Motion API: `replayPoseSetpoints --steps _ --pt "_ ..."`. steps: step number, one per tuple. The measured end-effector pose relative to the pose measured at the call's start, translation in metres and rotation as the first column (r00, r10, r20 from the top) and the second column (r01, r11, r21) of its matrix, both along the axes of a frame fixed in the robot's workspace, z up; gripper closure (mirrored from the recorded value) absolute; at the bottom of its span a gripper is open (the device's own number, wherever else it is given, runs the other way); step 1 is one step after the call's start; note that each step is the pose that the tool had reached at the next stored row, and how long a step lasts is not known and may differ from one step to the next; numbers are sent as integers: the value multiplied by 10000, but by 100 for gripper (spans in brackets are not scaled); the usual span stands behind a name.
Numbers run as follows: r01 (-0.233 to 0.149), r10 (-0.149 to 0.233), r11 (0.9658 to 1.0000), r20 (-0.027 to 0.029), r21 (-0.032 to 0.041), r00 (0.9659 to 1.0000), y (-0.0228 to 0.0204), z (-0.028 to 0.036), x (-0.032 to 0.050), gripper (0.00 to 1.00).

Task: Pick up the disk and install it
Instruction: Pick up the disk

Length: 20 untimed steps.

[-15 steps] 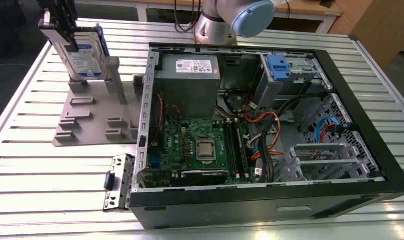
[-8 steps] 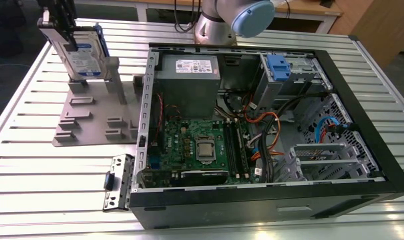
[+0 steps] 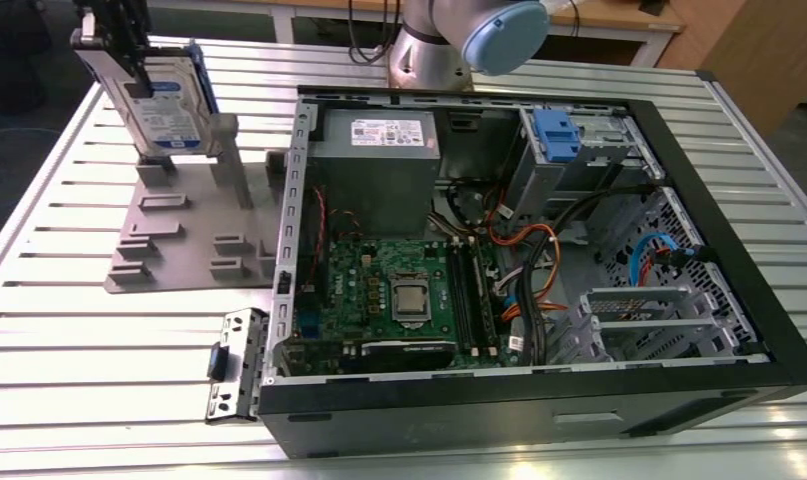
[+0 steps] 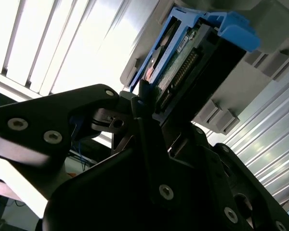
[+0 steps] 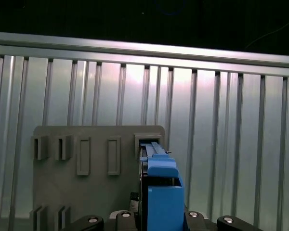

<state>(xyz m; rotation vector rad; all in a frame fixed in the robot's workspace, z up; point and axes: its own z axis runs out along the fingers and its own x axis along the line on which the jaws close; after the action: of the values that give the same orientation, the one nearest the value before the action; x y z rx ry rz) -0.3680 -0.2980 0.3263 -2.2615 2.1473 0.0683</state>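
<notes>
the gripper (image 3: 120, 58) is pinching the top of the disk (image 3: 174, 108), which stands upright in the grey stand (image 3: 176, 235) near the bench's (image 3: 96, 380) far corner on the exterior view's left, right beside the open computer case (image 3: 723, 250). in the first wrist view its lower end sits in a slot (image 5: 137, 139). a pull off the vertical could jam the blue caddy (image 5: 161, 197) there and drag the stand; a hold this near one edge may let the disk swing or slip.

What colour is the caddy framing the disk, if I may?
Bright blue caddy, best in the first wrist view.
</notes>
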Motion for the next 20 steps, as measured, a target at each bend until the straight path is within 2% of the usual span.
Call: replayPoseSetpoints --steps 13,20 --pt "0 0 10000 0 0 10000 0 117 0 64" --pt "0 0 10000 0 1 10000 0 201 0 64"
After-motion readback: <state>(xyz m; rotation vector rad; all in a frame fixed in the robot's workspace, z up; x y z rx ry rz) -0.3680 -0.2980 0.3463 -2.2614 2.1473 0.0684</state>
